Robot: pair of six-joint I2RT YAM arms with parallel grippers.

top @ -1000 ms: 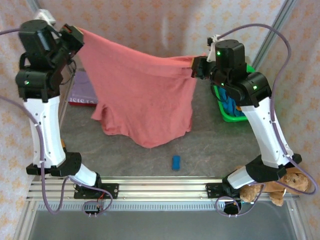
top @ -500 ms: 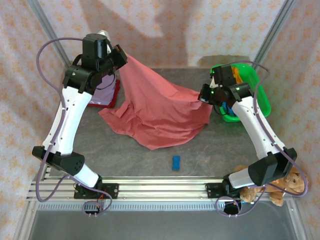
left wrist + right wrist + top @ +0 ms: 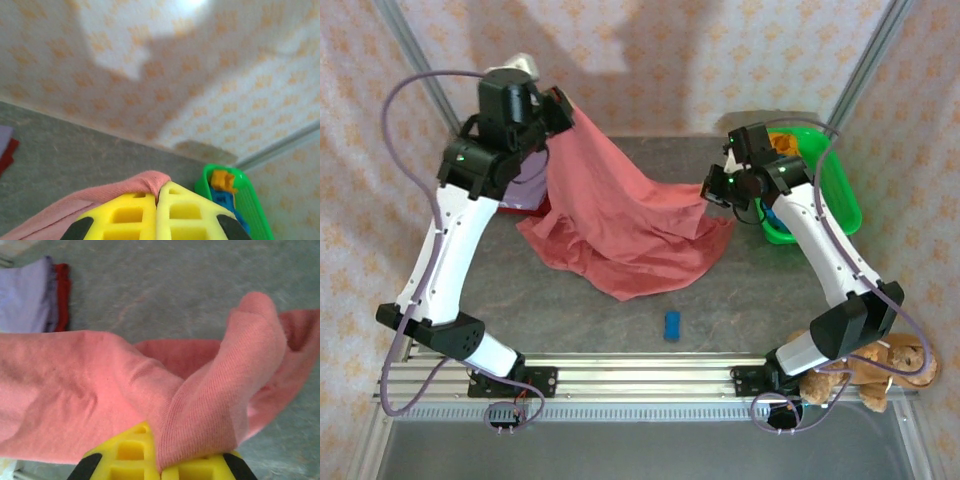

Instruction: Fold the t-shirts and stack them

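A salmon-pink t-shirt (image 3: pixel 630 225) hangs like a tent between two robot arms over the grey bench (image 3: pixel 750 290). The jaws of the left arm (image 3: pixel 445 240) pinch one corner, held high near the back wall. The jaws of the right arm (image 3: pixel 830 250) are clamped on a bunched fold lower down, beside a green basket (image 3: pixel 845 200). The shirt's lower edge lies spread on the bench. A lilac shirt (image 3: pixel 25 302) and a dark red shirt (image 3: pixel 62 295) lie at the far left.

Bright diffuse light, soft shadows, wrist views blurry
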